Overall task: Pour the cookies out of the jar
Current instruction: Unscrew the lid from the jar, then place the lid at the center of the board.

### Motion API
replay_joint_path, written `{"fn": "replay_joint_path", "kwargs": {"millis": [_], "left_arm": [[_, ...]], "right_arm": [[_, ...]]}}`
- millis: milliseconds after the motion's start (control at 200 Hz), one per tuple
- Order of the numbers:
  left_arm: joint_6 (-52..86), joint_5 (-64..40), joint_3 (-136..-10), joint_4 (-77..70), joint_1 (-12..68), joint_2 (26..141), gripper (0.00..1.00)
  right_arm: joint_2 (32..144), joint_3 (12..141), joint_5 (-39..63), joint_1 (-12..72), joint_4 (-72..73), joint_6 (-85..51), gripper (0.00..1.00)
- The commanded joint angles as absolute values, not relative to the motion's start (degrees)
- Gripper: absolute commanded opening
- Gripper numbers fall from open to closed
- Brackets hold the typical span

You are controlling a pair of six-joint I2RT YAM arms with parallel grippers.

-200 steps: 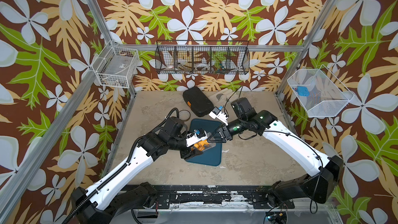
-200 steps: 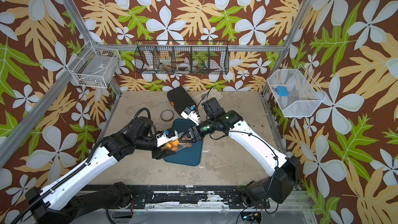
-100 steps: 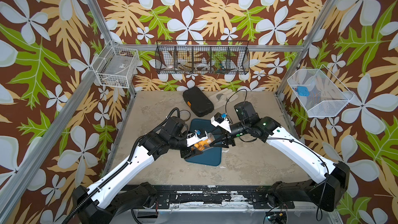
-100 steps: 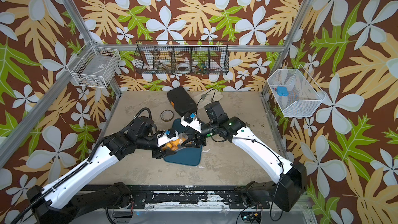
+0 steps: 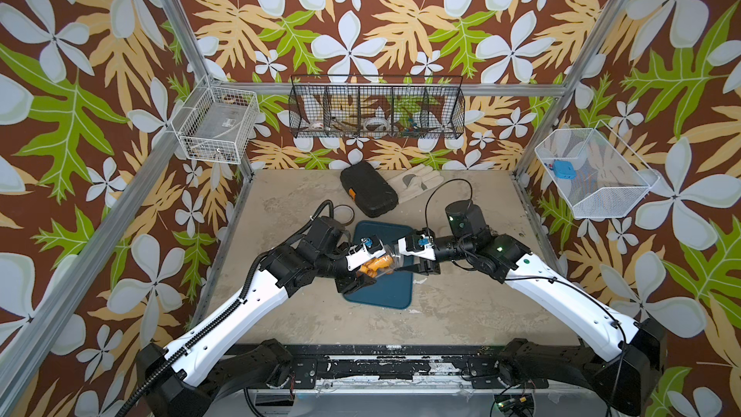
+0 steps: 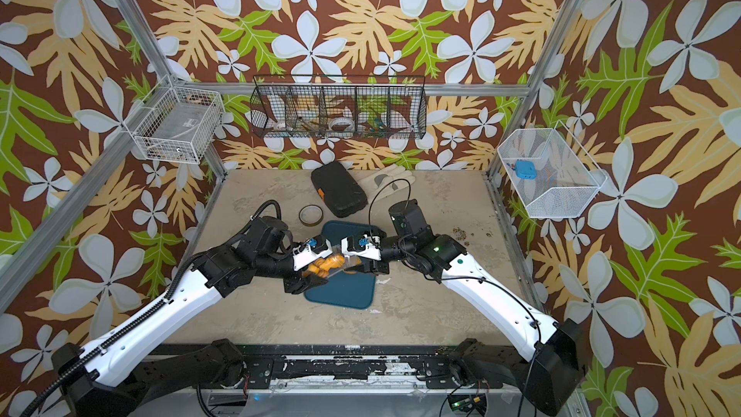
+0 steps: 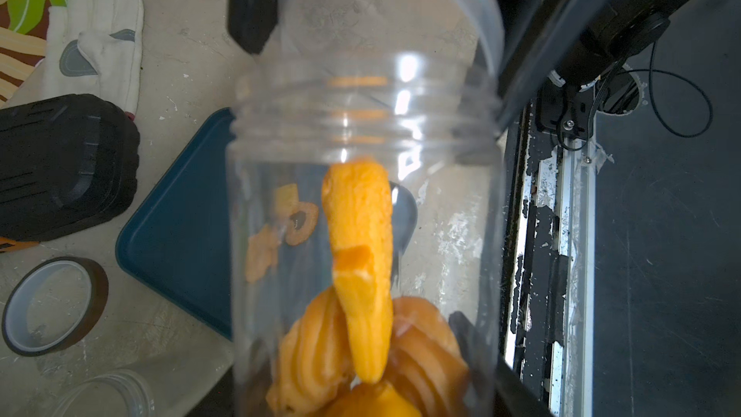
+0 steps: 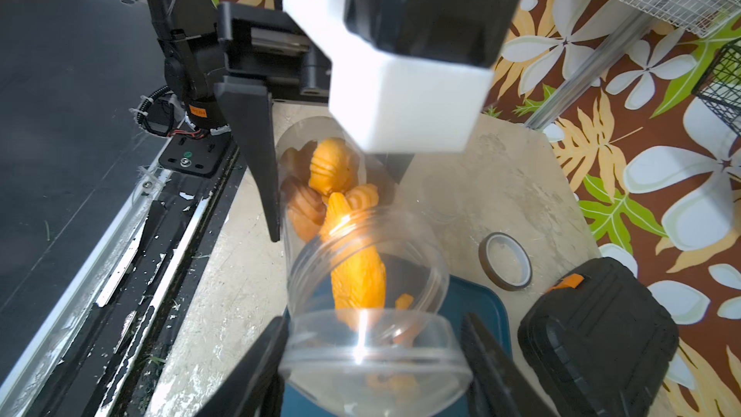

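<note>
- At least four orange-golden cookies inside one clear jar, heaped at its closed end, with one long piece lying toward the mouth; exact count not clear through the plastic.
- Also some small orange bits seen through the jar wall over the tray; cannot tell whether inside the jar or on the tray.
- One jar only, tipped nearly on its side above one blue tray, mouth open and facing the right gripper.
- One clear lid off the jar, just in front of the mouth.
- Left gripper pressed tight on the jar body, one finger on each side.
- Right gripper pinching the lid by its rim between both fingers.
- Left arm stretched from the near left corner, wrist turned toward the centre of the table.
- Right arm stretched from the near right corner, elbow out at the front, forearm pointing at the jar.
- Behind the tray: one tape roll, one black case, one glove.
</note>
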State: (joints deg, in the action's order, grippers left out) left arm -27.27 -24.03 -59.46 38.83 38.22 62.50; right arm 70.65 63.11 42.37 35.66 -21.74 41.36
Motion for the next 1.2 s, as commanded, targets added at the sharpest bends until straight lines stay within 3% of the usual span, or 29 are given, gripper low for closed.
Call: {"fn": "replay_joint_path", "kwargs": {"millis": [0, 325, 465, 661, 831, 1046, 1081, 1111, 1196], "left_arm": [[-30.00, -29.84, -59.32, 40.69, 38.47, 61.97, 0.57], [-29.82, -27.24, -58.15, 39.66, 38.50, 61.07, 0.57], [-29.19, -27.58, -58.13, 38.51, 38.49, 60.74, 0.57], [-28.64, -27.19, -56.82, 37.95, 38.50, 60.08, 0.57], [-28.39, -26.86, -56.04, 38.31, 38.49, 59.31, 0.57], [-28.43, -26.18, -55.35, 38.79, 38.49, 58.74, 0.57], [-28.35, -26.23, -55.22, 38.76, 38.50, 58.75, 0.57], [-28.26, -26.27, -55.01, 38.60, 38.50, 58.77, 0.57], [-27.68, -26.28, -54.42, 37.92, 38.50, 58.90, 0.57]], "right_arm": [[69.74, 64.51, 32.25, 34.77, -16.17, 39.33, 0.44], [68.02, 58.03, 18.13, 30.72, -23.16, 28.59, 0.51], [73.88, 59.08, 11.87, 28.13, -27.47, 24.33, 0.55], [82.66, 60.53, 10.53, 21.20, -29.65, 19.91, 0.57], [91.22, 61.04, 10.15, 18.72, -29.73, 20.64, 0.64], [96.35, 63.14, 10.87, 18.43, -29.18, 19.78, 0.82], [96.37, 63.48, 11.62, 18.45, -29.17, 19.62, 0.87], [96.18, 63.93, 12.50, 18.38, -29.18, 19.10, 1.00], [95.40, 64.68, 14.65, 18.43, -29.05, 18.01, 1.00]]}}
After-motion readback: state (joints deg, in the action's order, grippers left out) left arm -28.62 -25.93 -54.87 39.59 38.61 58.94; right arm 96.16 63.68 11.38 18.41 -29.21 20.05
